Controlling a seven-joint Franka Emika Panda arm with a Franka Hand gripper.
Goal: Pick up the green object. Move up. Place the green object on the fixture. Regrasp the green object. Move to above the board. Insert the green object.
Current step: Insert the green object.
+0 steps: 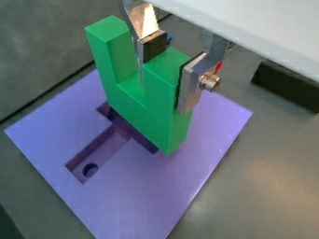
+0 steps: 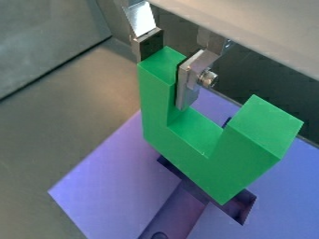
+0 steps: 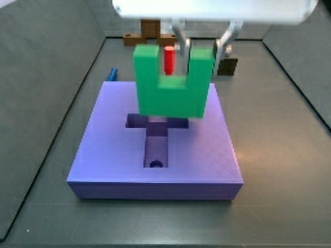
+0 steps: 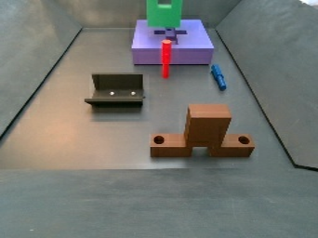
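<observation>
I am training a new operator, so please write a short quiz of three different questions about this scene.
1. True or false: the hand grips one prong of the green object.
2. The green object is at the: A) fixture B) board C) brown stand
3. Fill in: the red peg stands in front of the ____.

Key: 1 true; 2 B; 3 board
</observation>
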